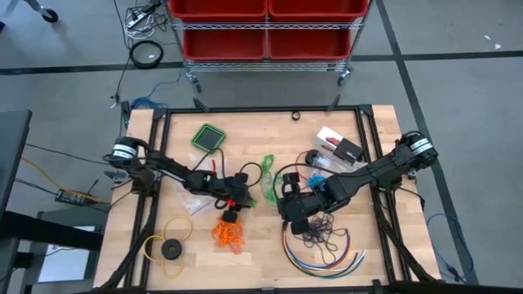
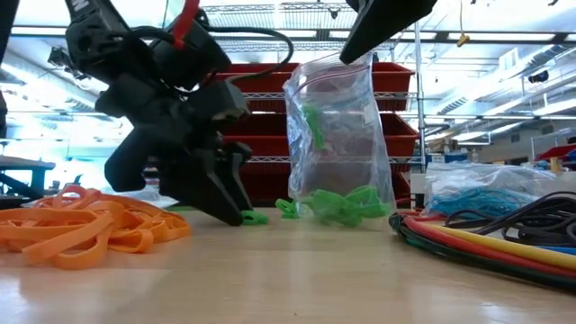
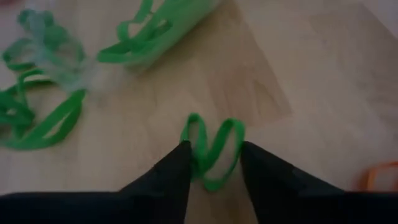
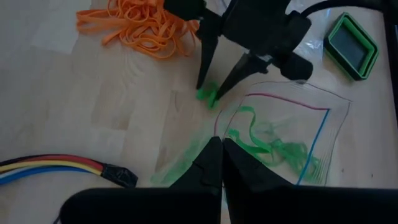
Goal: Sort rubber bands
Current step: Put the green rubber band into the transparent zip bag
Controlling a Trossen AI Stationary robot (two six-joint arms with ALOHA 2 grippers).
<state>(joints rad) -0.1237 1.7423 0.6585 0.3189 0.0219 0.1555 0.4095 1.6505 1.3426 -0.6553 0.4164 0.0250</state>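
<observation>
Rubber bands are lying in colour bunches all around the clear zip bag [image 4: 273, 134], which is our landmark at mid-table. A single green band [image 3: 211, 152] is sitting on the wood just beside the bag's mouth, and the left gripper [image 3: 211, 163] is standing right over it, tips down on the table, one finger either side of the loop, jaws part open and straddling it, not clamped. In the right wrist view those two dark fingers [image 4: 208, 53] are planted at that green band [image 4: 207, 94], a short way from the bag's open edge. More green bands [image 4: 267, 146] are resting inside the bag, and a few more [image 2: 337, 205] are pooling at its foot in the low view. The right gripper [image 4: 222, 158] is pinching the bag's plastic, fingers squeezed together on it, and holding the bag [image 2: 337, 135] upright. The orange bunch [image 1: 229, 235] is lying on the left arm's side of the bag, nearer the table's front edge. The dark purple bunch [image 1: 325, 233] is sitting on the bag's other side, near the coloured cables [image 1: 323, 260]. A blue bunch [image 2: 472, 193] is showing past the bag too, behind those cables.
</observation>
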